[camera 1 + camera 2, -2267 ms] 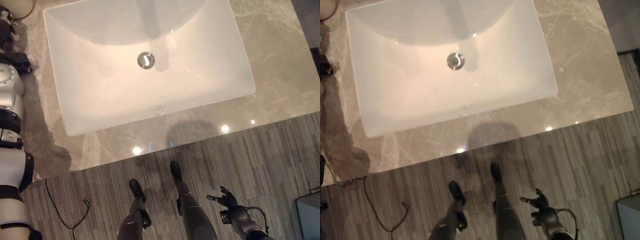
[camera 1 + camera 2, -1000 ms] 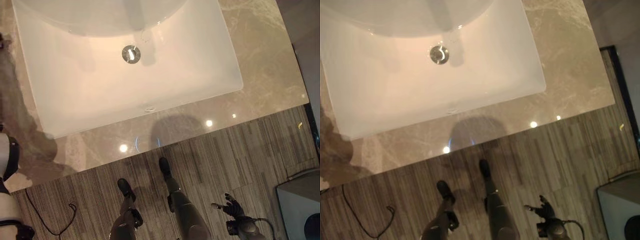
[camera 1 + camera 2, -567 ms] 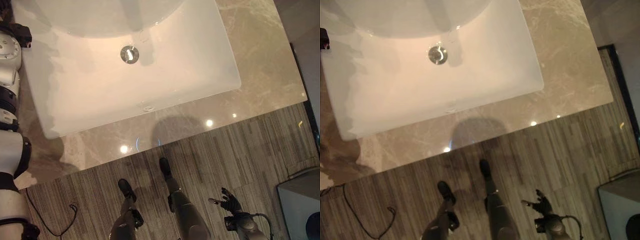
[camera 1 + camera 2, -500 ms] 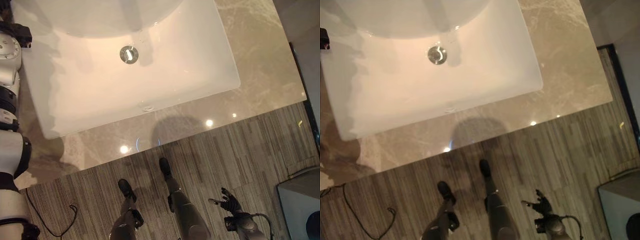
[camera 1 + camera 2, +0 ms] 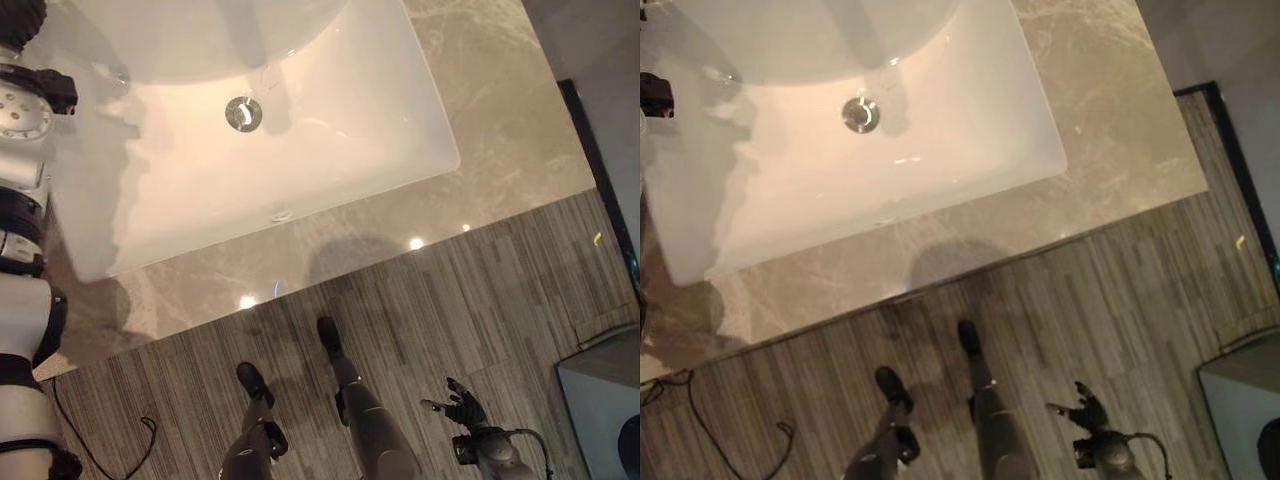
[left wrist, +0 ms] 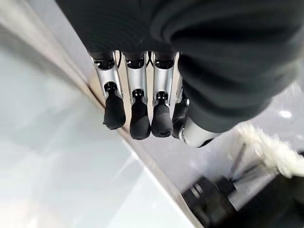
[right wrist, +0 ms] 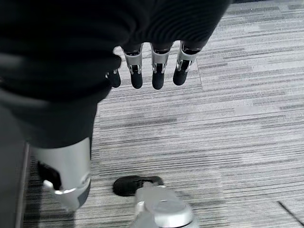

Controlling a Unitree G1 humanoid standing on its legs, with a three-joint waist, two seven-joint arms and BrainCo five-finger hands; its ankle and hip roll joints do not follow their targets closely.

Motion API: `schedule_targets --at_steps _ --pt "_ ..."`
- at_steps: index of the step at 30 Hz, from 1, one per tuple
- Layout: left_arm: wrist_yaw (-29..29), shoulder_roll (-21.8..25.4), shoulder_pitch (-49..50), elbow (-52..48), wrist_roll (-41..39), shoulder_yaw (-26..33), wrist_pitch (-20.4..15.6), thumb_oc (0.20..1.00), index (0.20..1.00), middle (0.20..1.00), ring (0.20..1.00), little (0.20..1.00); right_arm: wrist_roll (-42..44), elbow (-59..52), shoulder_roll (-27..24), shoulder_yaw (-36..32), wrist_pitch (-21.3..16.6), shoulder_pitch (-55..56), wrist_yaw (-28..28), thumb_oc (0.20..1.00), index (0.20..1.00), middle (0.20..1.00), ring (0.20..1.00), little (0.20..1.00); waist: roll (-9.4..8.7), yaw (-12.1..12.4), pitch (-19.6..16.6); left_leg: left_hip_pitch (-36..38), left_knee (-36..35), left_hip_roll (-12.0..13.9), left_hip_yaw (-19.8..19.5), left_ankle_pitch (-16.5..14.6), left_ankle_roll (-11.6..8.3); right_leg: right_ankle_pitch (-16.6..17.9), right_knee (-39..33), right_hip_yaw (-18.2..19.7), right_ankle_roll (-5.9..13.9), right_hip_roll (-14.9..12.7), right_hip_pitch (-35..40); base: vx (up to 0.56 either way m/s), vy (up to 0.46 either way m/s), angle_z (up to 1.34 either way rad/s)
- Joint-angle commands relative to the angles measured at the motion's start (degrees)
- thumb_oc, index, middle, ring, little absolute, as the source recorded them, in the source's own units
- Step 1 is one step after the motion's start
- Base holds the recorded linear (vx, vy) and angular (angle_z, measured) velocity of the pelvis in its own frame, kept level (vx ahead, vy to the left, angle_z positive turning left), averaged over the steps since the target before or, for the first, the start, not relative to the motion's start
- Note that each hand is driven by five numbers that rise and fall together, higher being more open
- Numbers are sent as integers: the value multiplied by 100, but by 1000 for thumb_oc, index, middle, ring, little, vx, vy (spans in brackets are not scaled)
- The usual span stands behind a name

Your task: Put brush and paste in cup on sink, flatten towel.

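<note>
My left hand [image 6: 137,95] hovers over the rim where the white sink [image 5: 330,150] meets the marble counter [image 5: 490,110]. Its fingers are curled closed, seemingly around something pale. Past its fingers lies a white fluffy edge [image 6: 268,147], perhaps the towel, beside a dark object [image 6: 209,204] I cannot identify. In the eye views the left arm runs up the left side to the sink's far left corner. My right hand [image 5: 462,408] hangs low over the striped floor, fingers [image 7: 156,71] relaxed and empty.
The sink's drain [image 5: 241,112] sits in the middle of the basin. The counter's front edge runs across the view, with striped carpet [image 5: 480,310] below it. A grey box [image 5: 600,410] stands on the floor at the lower right.
The camera has shifted, so the sink sits further left. My left arm has moved along the left side toward the sink's far left corner. The right hand stays hanging.
</note>
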Motion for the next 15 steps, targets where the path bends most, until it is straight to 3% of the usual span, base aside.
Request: schedule_targets --at_steps 1,8,14,15 --pt "449 292 -71 559 -88 427 -137 200 200 200 200 200 -60 221 -427 -113 -42 273 -77 1000 1000 1000 1000 1000 301 29 -180 134 34 379 -774 40 -527 195 -1 -376 880 -573 32 0 0 0" --pt "808 369 -551 1138 -768 731 -28 200 200 200 200 200 70 158 -448 -35 -22 254 -152 1000 1000 1000 1000 1000 285 -23 -182 57 34 385 -830 35 -539 189 -1 -380 891 -572 -18 21 1 0" --pt "527 575 -1066 1215 -1351 496 -91 200 200 200 200 200 67 57 -555 -74 -8 359 -135 1000 1000 1000 1000 1000 327 -40 -190 -72 34 378 -824 60 -575 220 -1 -338 912 -558 -129 5 1 0" --pt "433 592 -1305 1279 -1276 216 -32 200 200 200 200 200 97 91 -606 -155 0 361 -134 1000 1000 1000 1000 1000 371 -33 -195 -153 34 367 -843 62 -575 229 -1 -343 918 -566 -201 0 0 0"
